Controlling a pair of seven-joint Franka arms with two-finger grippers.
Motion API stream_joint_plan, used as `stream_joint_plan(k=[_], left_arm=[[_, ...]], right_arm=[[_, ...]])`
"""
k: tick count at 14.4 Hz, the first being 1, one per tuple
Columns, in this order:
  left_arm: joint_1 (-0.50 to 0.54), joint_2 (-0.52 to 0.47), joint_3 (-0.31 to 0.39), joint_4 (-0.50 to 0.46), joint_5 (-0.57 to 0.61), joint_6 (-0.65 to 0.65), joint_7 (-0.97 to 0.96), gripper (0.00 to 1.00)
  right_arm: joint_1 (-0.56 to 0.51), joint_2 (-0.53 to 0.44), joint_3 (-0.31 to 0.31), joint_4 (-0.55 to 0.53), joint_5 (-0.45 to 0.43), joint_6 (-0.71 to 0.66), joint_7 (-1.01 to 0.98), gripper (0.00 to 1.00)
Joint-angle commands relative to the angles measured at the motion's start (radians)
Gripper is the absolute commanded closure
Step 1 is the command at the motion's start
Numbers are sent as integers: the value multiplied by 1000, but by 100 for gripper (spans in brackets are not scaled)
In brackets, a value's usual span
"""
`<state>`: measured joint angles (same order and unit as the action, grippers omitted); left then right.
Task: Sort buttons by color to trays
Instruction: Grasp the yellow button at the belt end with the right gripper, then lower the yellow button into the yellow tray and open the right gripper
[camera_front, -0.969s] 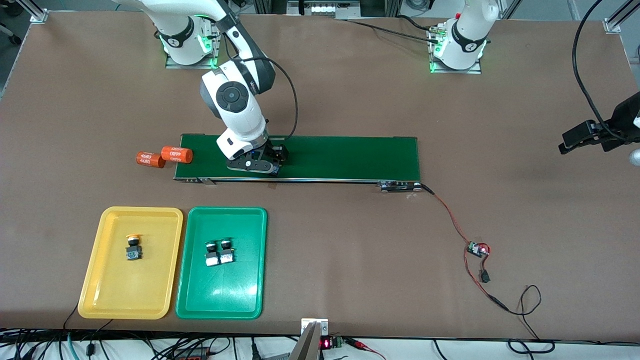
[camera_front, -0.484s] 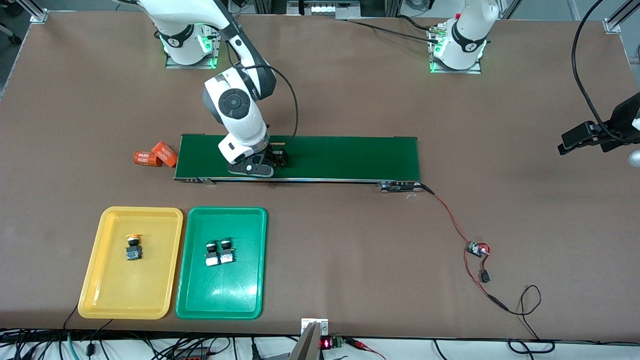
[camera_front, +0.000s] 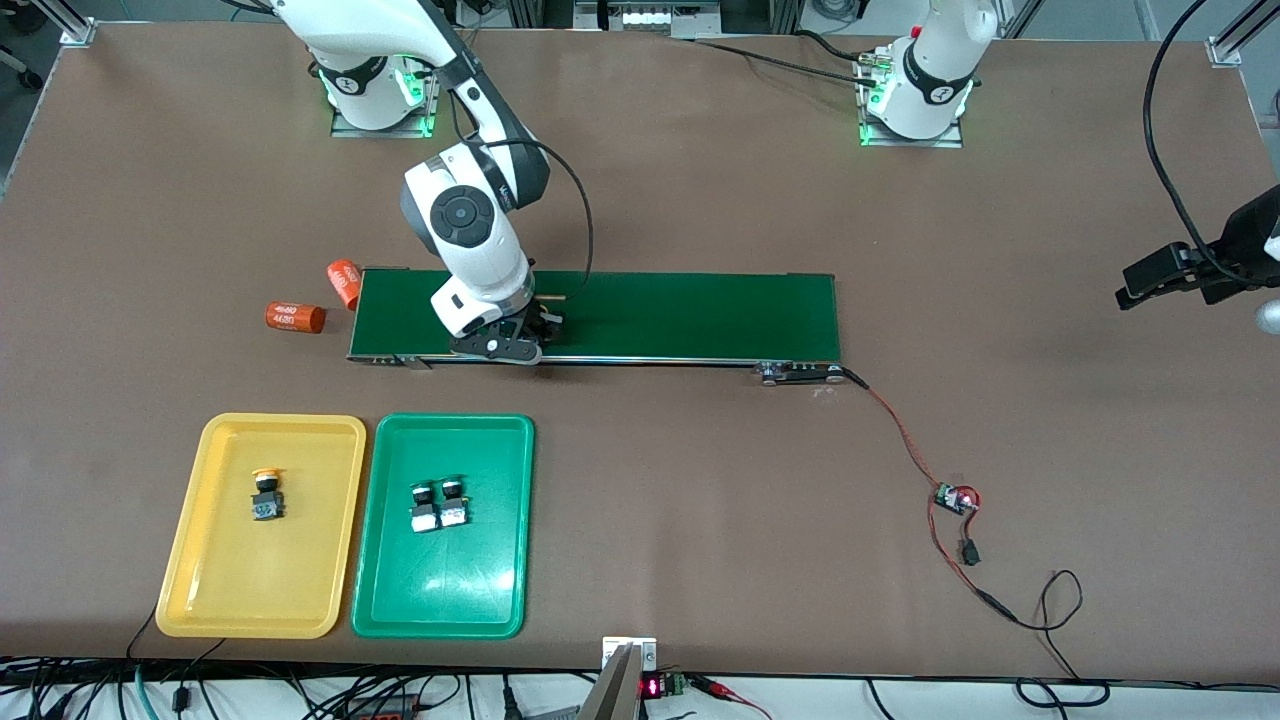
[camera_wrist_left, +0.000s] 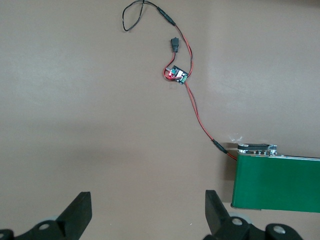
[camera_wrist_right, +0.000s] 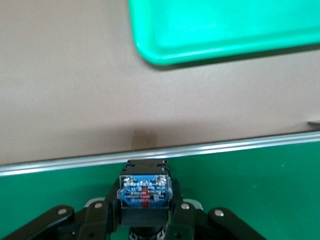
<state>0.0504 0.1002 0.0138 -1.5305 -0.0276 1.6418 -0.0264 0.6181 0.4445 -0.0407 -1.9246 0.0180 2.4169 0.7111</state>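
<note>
My right gripper (camera_front: 520, 335) is low on the conveyor belt (camera_front: 680, 315), at its edge nearer the front camera. It is shut on a button (camera_wrist_right: 145, 192) with a dark body and a blue label. The button's cap is hidden. One yellow-capped button (camera_front: 266, 497) stands in the yellow tray (camera_front: 215, 590). Two green-capped buttons (camera_front: 424, 508) (camera_front: 453, 503) stand side by side in the green tray (camera_front: 400, 600). A corner of the green tray shows in the right wrist view (camera_wrist_right: 225, 30). My left gripper (camera_front: 1150, 280) (camera_wrist_left: 148, 210) is open and empty over bare table past the belt's end.
Two orange cylinders (camera_front: 295, 317) (camera_front: 344, 283) lie on the table at the belt's end toward the right arm. A red wire runs from the belt's other end to a small circuit board (camera_front: 955, 497) (camera_wrist_left: 177, 75). Cables hang along the table edge nearest the front camera.
My right gripper has shifted a little toward the front edge. One orange cylinder has rolled off the belt's end and turned.
</note>
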Motion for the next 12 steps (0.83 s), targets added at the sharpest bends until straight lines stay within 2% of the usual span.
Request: stream_joint_plan(k=[1, 3, 4, 6, 10, 12], left_arm=[[0, 3, 0, 12, 2, -13, 11, 0], [0, 3, 0, 13, 2, -13, 11, 0], [0, 4, 0, 13, 2, -11, 11, 0], [0, 6, 0, 13, 2, -10, 11, 0], [-1, 9, -2, 13, 2, -10, 11, 0], [-9, 9, -3, 13, 2, -11, 11, 0]], right_arm=[[-67, -12, 4, 181, -9, -219, -76, 89], [-133, -7, 2, 289, -12, -310, -200, 89], [-231, 16, 4, 333, -24, -321, -358, 88], [-352, 46, 4, 344, -18, -315, -551, 88], [-515, 176, 4, 459, -16, -306, -754, 87], [-558, 236, 5, 502, -13, -276, -804, 85]])
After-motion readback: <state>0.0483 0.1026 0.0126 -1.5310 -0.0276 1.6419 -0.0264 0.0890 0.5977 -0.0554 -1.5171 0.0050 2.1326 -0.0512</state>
